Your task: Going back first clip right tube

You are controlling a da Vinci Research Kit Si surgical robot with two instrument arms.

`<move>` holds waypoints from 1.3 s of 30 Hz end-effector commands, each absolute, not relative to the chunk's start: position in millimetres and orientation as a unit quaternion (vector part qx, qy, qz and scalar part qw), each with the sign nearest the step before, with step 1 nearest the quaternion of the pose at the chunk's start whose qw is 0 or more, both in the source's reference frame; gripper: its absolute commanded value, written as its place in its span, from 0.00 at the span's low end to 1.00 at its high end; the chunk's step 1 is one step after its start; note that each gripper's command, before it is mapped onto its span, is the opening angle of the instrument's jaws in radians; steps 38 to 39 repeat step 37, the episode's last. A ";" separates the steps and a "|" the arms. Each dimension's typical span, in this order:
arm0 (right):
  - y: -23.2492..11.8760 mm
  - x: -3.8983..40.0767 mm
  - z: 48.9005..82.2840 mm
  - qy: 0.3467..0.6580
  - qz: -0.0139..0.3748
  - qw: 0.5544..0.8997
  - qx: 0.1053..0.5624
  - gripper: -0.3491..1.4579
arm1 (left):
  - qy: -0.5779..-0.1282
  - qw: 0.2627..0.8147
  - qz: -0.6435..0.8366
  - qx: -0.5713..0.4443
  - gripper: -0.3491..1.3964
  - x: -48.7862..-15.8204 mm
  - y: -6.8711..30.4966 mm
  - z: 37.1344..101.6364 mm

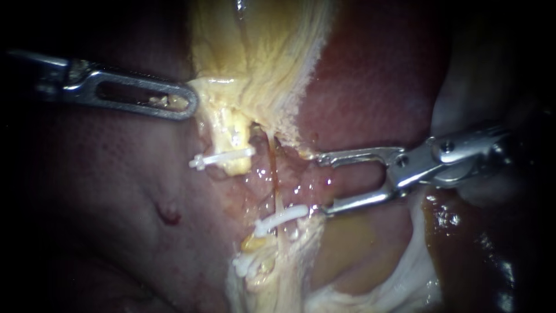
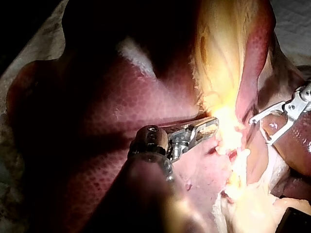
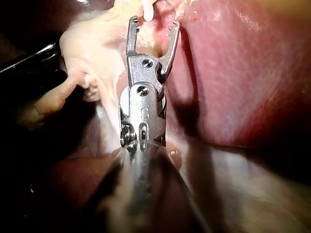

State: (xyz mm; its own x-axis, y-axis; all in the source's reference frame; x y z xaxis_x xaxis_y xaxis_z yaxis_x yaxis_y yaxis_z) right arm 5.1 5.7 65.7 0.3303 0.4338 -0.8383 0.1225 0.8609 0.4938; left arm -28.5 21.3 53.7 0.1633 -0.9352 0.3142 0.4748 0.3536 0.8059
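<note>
Jaws of my right instrument [image 1: 323, 185] are standing wide open and holding nothing, with wet tissue showing in the gap between them. Its lower jaw tip is lying just beside, perhaps touching, the near end of the white clip [image 1: 282, 218]. That clip is sitting crosswise on the right tube [image 1: 277, 188], a thin brownish strand running down from the yellow tissue [image 1: 255, 52]. The upper jaw tip is resting near the frayed edge of that tissue, beside the tube and above the clip. From the right wrist camera the jaws are spreading like a fork, with a white clip end showing just ahead of one tip.

Below the white clip, a lower clip [image 1: 246, 265] is sitting in pale tissue; I cannot tell whether it is clamping the same tube. Farther across, an upper clip [image 1: 223, 157] is lying across a yellow stump [image 1: 234, 139].

Beyond that, my left instrument [image 1: 188, 101] is coming in with its jaws closed on the yellow tissue, a scrap of it showing through the jaw's slot. Dark red liver [image 1: 370, 87] is lying behind and on both sides.
</note>
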 end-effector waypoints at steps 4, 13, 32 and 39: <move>5.9 4.7 65.3 0.571 0.097 0.779 0.241 0.47 | -0.415 0.711 -0.497 0.275 0.00 -28.9 21.1 54.1; 5.7 4.5 65.0 0.571 0.097 0.779 0.242 0.47 | -0.416 0.713 -0.491 0.278 0.00 -31.8 19.9 56.9; 5.8 4.2 64.7 0.571 0.098 0.779 0.241 0.47 | -0.407 0.721 -0.481 0.290 0.00 -35.3 19.6 61.3; 5.8 4.2 64.7 0.571 0.098 0.779 0.241 0.47 | -0.407 0.721 -0.480 0.290 0.00 -35.1 19.6 61.2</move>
